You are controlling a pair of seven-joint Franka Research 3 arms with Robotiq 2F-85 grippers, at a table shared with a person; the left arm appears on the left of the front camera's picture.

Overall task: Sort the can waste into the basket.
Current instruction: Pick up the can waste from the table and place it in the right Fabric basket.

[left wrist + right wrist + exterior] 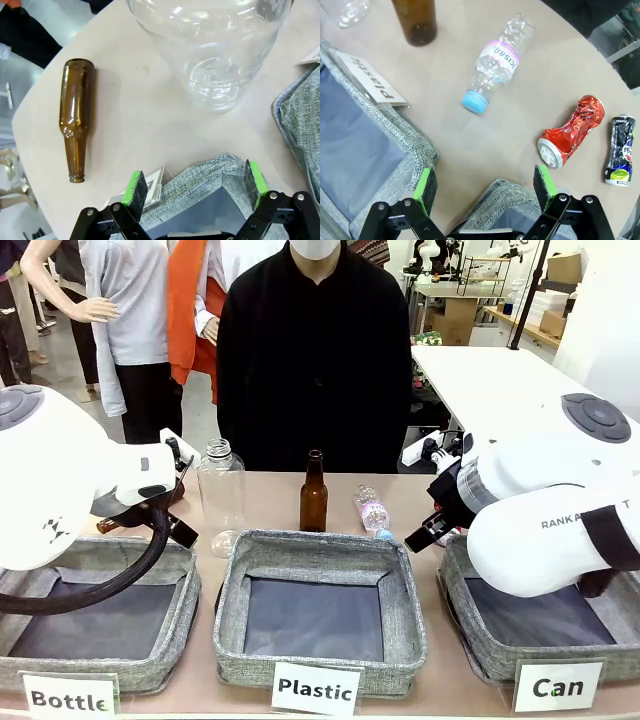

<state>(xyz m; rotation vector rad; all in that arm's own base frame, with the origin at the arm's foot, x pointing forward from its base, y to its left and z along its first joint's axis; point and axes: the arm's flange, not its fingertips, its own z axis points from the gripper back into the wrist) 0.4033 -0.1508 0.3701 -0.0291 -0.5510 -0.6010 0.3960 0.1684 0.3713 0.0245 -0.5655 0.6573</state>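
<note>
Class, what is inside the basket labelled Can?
The Can basket shows a bare dark liner; the right arm covers its far part. The red can and the dark blue can lie on the table.

Table [270, 502] with baskets [485, 655], bottles [313, 495], cans [570, 134]

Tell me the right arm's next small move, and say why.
Probably shift the right gripper toward the crushed shiny red metal can and lower around it: the gripper is open and empty, and that can lies on the table nearer than the crushed dark blue can.
</note>
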